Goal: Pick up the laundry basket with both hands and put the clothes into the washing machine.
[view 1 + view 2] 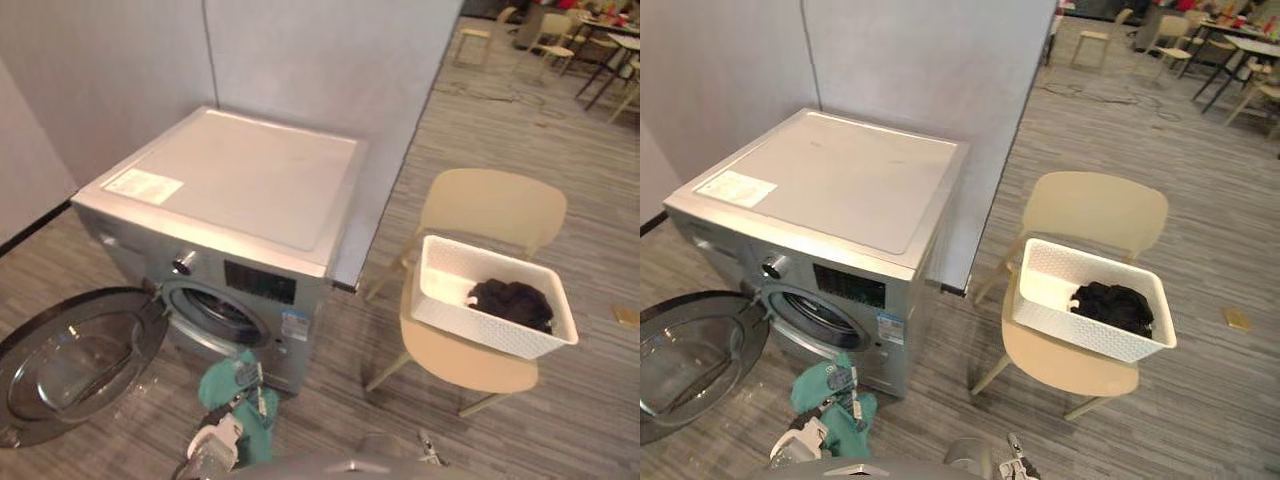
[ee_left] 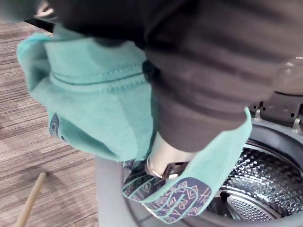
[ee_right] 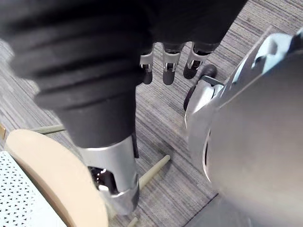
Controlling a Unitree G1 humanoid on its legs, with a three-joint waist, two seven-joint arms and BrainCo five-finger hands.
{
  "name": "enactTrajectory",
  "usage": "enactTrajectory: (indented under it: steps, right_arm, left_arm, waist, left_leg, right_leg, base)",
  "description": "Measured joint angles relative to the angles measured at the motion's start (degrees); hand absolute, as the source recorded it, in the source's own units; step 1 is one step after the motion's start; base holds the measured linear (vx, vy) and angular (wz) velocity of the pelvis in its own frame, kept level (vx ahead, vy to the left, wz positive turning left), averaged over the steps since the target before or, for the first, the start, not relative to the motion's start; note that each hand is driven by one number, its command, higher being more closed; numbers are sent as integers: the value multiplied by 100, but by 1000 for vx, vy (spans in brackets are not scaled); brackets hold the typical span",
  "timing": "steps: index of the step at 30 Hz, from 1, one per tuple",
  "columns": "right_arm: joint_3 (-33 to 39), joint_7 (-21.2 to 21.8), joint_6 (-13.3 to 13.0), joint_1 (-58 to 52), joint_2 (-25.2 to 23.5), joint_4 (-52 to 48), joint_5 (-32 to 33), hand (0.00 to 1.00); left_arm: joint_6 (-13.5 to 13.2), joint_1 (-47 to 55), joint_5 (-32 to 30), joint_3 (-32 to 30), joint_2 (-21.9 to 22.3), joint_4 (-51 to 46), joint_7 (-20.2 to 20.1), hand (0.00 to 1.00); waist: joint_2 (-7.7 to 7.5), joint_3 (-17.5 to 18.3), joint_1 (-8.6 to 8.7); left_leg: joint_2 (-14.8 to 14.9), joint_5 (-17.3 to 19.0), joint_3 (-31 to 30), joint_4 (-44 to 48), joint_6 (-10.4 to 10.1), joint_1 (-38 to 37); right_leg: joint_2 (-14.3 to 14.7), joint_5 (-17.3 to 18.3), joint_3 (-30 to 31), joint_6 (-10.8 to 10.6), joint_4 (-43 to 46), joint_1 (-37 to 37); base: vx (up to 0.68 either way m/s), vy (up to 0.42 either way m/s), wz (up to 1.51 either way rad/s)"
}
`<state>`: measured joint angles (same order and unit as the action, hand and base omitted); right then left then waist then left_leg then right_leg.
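White perforated plastic laundry basket (image 1: pixel 440 300): resting on the seat of a pale beige chair with thin wooden legs (image 1: pixel 490 205), to the right of the machine and well apart from both hands. Open side up, level, not tilted. Long axis lying left to right across the seat, roughly along the chair's backrest, with the right end a little closer to the robot. Inside, toward the right end, a heap of dark clothes (image 1: pixel 512 302); left end bare.

Silver-grey front-loading washing machine (image 1: pixel 230 190): standing against a grey partition wall (image 1: pixel 300 60), round opening facing the robot. Round glass door (image 1: pixel 75 355) swung fully open to the left, low over the striped grey floor (image 1: pixel 560 430). Perforated steel drum (image 2: pixel 255 189) visible in the left wrist view.

Left hand (image 2: pixel 163 161): just before the opening, closed on a teal green garment with a dark patterned patch (image 1: pixel 218 385). Garment bunched around the hand and hanging down, long axis about vertical. Lower edge with the patch draped at the rim of the opening, pointing toward the drum. Fingers mostly covered by the cloth, one silver part showing between the folds.

Right hand (image 3: pixel 166 66): low near the chair's legs, fingers loose and nearly straight, pointing to the floor, holding nothing.

Far at the upper right, more beige chairs and dark tables (image 1: pixel 600 40).
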<state>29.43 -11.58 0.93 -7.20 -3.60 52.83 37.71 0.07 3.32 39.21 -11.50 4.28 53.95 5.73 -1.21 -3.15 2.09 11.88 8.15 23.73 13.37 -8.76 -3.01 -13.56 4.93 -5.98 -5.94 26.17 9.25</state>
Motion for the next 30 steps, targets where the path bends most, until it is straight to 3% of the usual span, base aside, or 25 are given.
enactTrajectory:
  steps: [1,2,3,7,14,16,18,22,25,27,28,29,30]
  right_arm:
    - [9,29,2,1,-3,24,0,0]
    - [67,41,3,28,7,117,3,0]
    - [102,102,158,131,217,644,-440,0]
    - [122,103,158,129,252,667,-439,0]
    - [878,234,279,34,280,982,-444,0]
    - [1029,298,315,71,312,1055,-445,0]
    - [1264,360,330,143,320,1104,-444,0]
    - [1393,391,334,208,407,1106,-479,0]
    - [1332,347,335,163,531,1056,-663,0]
    - [1378,315,328,53,538,881,-663,0]
    - [1411,281,324,-26,563,881,-663,0]
    - [1432,273,324,-112,609,889,-663,0]
    - [1482,269,334,-111,576,930,-663,0]
  left_arm:
    - [0,-6,-2,0,-12,103,-10,100]
    - [23,-103,-2,-3,-1,270,-14,100]
    - [108,-226,-108,150,-278,417,-104,100]
    - [108,-216,-108,151,-280,419,-104,100]
    - [147,-124,-105,20,-362,464,-114,100]
    - [177,-88,-103,1,-413,442,-114,100]
    - [209,-43,-50,-2,-473,192,-113,100]
    - [207,-11,124,13,-516,-106,-106,100]
    - [163,77,127,-150,-538,-189,-53,100]
    - [85,80,130,-250,-552,-214,26,100]
    - [78,90,143,-244,-554,-206,34,100]
    - [66,98,174,-203,-554,-162,36,100]
    - [64,85,181,-194,-607,-136,37,100]
  waist:
    - [-10,5,16]
    - [-65,20,34]
    - [-43,-214,-33]
    - [-23,-201,-34]
    - [88,-68,-7]
    - [111,-88,-19]
    - [120,-258,-24]
    - [161,-601,-143]
    - [226,-602,-84]
    - [227,-602,-63]
    - [228,-599,-57]
    - [250,-578,-49]
    - [145,-567,-55]
  left_leg:
    - [-18,-97,-6,-107,-1,6]
    - [-54,-289,-53,-366,-44,-7]
    - [-227,-808,-691,-1378,62,-394]
    - [-227,-807,-701,-1379,62,-385]
    - [-229,-812,-999,-1398,56,-305]
    - [-220,-761,-1057,-1207,58,-191]
    - [-164,-437,-1455,15,117,483]
    - [-97,-332,-2034,1374,106,1242]
    - [473,-38,-2013,1334,262,1555]
    - [794,-83,-2099,858,199,1623]
    - [804,-83,-2138,736,197,1591]
    - [734,-175,-2177,812,-113,1593]
    - [560,-126,-2127,1021,-449,1610]
  right_leg:
    - [35,110,-6,56,-283,-112]
    - [65,276,-97,-163,-753,-301]
    - [242,123,-334,-111,-1147,-616]
    - [242,124,-340,-111,-1168,-615]
    - [240,-68,-729,-192,-1715,-1020]
    - [233,-66,-776,-180,-1715,-1055]
    - [159,8,-1009,-132,-1586,-1127]
    - [-61,267,-1086,-157,-1284,-1132]
    - [-133,368,-1045,-304,-1139,-980]
    - [-327,536,-953,-570,-938,-868]
    - [-451,593,-879,-738,-877,-857]
    - [-656,596,-829,-990,-893,-931]
    - [-827,582,-713,-1003,-934,-952]
  base:
    - [11,-195,-16]
    - [14,-143,5]
    - [6,-108,7]
    - [0,0,1]
    - [38,9,21]
    - [34,11,23]
    - [-37,-5,55]
    - [-139,49,29]
    - [-77,116,0]
    - [50,386,-2]
    - [125,606,5]
    - [123,573,3]
    - [165,582,11]
